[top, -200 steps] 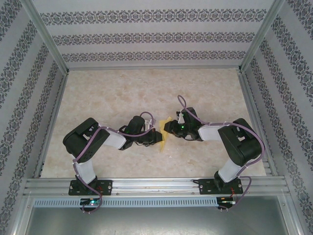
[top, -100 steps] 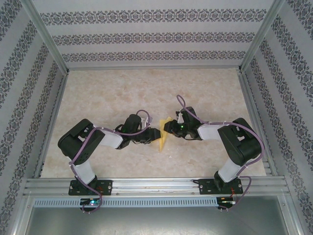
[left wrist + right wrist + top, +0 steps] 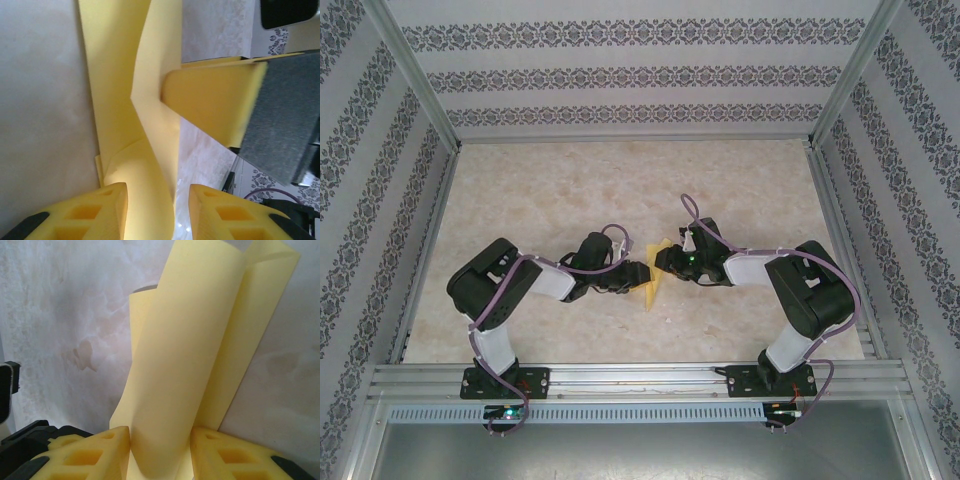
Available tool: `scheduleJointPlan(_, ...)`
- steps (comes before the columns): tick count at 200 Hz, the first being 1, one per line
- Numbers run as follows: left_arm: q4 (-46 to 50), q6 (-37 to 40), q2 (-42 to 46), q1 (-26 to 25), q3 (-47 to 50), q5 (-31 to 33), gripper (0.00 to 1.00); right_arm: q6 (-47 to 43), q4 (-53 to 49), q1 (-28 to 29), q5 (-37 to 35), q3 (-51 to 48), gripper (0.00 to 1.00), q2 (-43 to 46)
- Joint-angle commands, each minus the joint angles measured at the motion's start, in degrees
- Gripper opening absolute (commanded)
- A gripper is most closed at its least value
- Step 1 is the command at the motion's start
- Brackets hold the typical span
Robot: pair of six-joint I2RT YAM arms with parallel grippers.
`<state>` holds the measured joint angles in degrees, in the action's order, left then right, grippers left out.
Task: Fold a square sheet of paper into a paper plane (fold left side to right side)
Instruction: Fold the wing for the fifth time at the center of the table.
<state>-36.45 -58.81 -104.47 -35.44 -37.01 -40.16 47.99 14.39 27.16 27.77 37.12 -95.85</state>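
The square sheet of paper [image 3: 653, 284] is yellow, folded into a long narrow strip with loose curled flaps, and lies at the table's middle between the two arms. My right gripper [image 3: 663, 262] comes from the right and is part open at the sheet's upper end. In the right wrist view the curled paper [image 3: 185, 340] fills the gap of that gripper [image 3: 160, 432] and touches both fingers. My left gripper [image 3: 157, 187] is open. The paper [image 3: 120, 75] leans on its left finger [image 3: 100, 210] and stands apart from the other. The right gripper's finger [image 3: 210, 100] presses a flap. No paper plane shape shows.
The marble-patterned table [image 3: 570, 190] is ringed by patterned walls and a metal frame [image 3: 640, 378] at the near edge. Both arms bend inward, their wrists nearly touching over the paper.
My left gripper has opened and let go of the paper, and its wrist has shifted slightly right toward the sheet. The right gripper has kept its opening and place.
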Motion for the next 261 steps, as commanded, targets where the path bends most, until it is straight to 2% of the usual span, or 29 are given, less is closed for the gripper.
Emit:
scheduleJointPlan(1, -1.01, 1.28, -1.23, 0.86, -1.65, -0.84, 0.34, -1.49, -2.79, 0.81, -1.93, 0.67, 0.38, -2.06)
scheduleJointPlan(85, 1.09, 3.38, -2.66, 1.56, -2.73, 0.92, 0.12, -2.68, -5.5, 1.05, -3.03, 1.46, 0.38, -2.23)
scheduleJointPlan(261, 8.02, 8.39, -3.55, 2.33, -3.98, 2.45, 0.05, -3.24, -7.14, 1.66, -2.77, 2.69, 0.37, -2.12)
